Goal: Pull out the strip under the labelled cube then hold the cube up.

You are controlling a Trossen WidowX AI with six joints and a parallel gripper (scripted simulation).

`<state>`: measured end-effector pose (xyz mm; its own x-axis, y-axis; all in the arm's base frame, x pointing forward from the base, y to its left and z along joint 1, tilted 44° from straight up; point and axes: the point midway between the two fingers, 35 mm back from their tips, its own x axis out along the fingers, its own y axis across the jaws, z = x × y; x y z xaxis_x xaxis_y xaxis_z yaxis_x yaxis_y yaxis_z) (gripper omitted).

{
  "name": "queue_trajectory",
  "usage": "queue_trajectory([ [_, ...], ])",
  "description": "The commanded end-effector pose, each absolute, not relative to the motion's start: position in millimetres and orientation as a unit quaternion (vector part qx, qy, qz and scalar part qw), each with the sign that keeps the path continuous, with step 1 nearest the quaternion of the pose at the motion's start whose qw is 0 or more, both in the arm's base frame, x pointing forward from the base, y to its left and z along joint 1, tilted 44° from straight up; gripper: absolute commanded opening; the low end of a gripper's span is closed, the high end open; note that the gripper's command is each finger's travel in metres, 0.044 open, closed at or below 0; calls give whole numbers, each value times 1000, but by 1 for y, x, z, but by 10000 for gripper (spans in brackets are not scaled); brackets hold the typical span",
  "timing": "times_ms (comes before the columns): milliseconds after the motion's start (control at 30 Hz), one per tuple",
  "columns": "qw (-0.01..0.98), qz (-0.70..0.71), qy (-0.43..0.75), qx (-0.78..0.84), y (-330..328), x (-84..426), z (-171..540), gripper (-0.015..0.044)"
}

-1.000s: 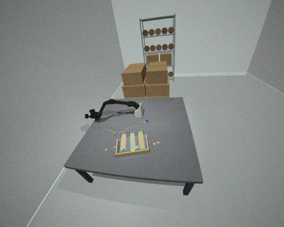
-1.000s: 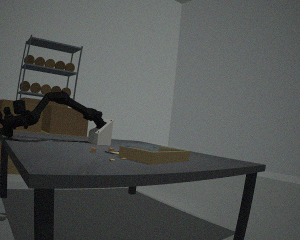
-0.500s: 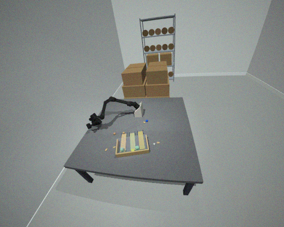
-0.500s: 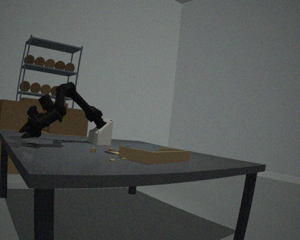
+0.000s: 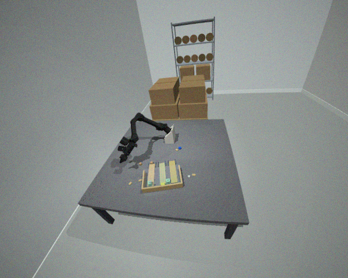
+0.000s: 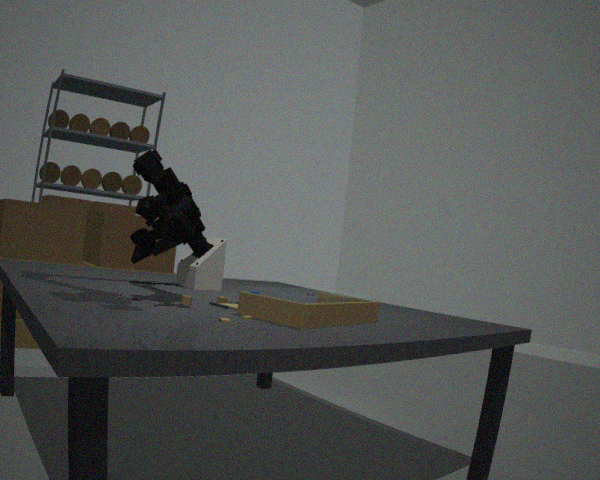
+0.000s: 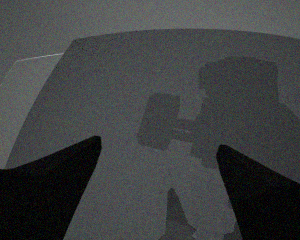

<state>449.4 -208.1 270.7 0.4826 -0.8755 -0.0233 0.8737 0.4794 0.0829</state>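
Wooden and shallow, the tray (image 5: 161,187) sits near the middle of the dark grey table (image 5: 204,191), and three strips lie side by side in it: an orange strip (image 5: 151,171), a pale yellow-green strip (image 5: 162,171) and a yellow strip (image 5: 173,171). Two small green cubes are at the near end of the tray, one cube (image 5: 150,182) on the orange strip and another cube (image 5: 167,180) close to the middle strip. From this height no label or writing can be read on either, so I cannot tell which one is the labelled cube.

The black gripper (image 5: 123,157) hangs above the table to the left of the tray, well apart from it, with its fingers spread wide and nothing between them. The wrist view shows this best: two dark fingertips at the sides, only bare table and the arm's shadow between.

The exterior view shows the tray (image 6: 310,310) only by its side wall, so the strips and cubes are hidden there. Small orange blocks (image 5: 130,183) lie scattered around the tray. The arm's white base mount (image 5: 170,136) stands further back.
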Motion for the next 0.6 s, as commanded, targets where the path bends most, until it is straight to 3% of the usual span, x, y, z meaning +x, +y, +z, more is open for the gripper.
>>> queue_trajectory([
  [0,890,-452,54,-6,-143,452,237,400],
  [267,925,-328,153,-113,-32,429,177,400],
  [567,919,-159,232,-275,70,355,109,400],
])
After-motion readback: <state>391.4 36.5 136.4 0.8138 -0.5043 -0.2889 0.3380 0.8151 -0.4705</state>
